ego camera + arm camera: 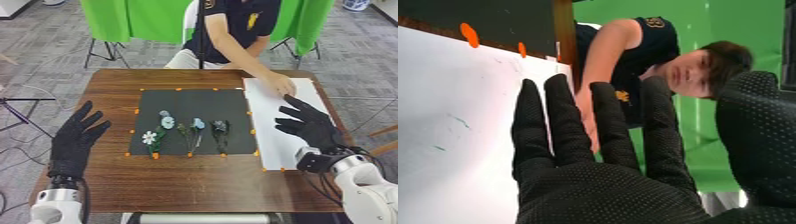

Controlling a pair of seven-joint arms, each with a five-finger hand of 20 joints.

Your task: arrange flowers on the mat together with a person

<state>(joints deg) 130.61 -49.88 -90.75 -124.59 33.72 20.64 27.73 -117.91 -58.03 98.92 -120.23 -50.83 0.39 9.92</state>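
While the brown table (200, 192) fills the near side, left hand (71, 145) hovers by its left edge, fingers straight, a bit spread. Right hand (313, 129) is over the white sheet (282, 142), fingers straight with slight gaps, thumb apart from them in the wrist view. Flowers on the near half of the dark mat (182, 102), stems toward the near edge: white flower (149, 137), pale blue flower (167, 121) just beyond, another pale blue bloom (198, 124) mid-mat, dark sprig (222, 131) on the right. Orange tabs (155, 156) along the borders. In the way: a person's hand (280, 85) at the sheet's far part, right by the right hand's fingertips; can't tell if touching. Farther off, green cloth (133, 20) and a thin-legged stand (107, 54) on the carpet (44, 50).
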